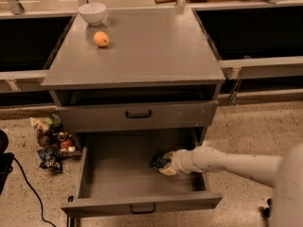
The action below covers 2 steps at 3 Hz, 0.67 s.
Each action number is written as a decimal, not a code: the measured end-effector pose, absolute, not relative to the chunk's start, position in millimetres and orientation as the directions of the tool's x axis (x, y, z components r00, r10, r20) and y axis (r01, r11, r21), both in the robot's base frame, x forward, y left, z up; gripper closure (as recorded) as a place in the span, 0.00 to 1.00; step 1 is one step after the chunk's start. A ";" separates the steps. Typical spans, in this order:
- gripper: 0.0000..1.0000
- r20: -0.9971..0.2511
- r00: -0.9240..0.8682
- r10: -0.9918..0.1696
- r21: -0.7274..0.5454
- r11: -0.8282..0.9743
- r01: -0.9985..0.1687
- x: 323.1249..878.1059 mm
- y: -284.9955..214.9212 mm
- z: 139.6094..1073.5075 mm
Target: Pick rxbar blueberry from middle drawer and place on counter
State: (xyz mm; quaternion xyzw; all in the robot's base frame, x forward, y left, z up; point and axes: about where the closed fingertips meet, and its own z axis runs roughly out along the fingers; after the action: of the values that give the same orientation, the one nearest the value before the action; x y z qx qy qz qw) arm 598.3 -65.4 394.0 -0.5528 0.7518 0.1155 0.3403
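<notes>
The middle drawer (118, 171) is pulled open, grey inside. The rxbar blueberry (157, 161), a small dark bar, is held in my gripper, just right of the drawer's middle. My gripper (167, 167) reaches in from the right on a pale arm and is closed on the bar's right end. The counter (151, 56) is the grey cabinet top above.
A white bowl (92, 12) and an orange (101, 39) stand at the counter's back left. The shut upper drawer front (137, 113) overhangs the open one. Crumpled wrappers (52, 143) and a black cable (28, 193) lie on the floor at left.
</notes>
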 end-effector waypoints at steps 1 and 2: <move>1.00 -0.714 -0.048 -0.699 -0.236 0.304 -0.923 590.3 -72.2 431.5; 1.00 -0.738 0.038 -0.674 -0.277 0.251 -0.928 574.9 -74.9 459.4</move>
State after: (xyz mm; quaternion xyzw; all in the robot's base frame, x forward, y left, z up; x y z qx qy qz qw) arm 574.9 -74.9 459.4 -0.5922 0.6760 0.1545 0.4104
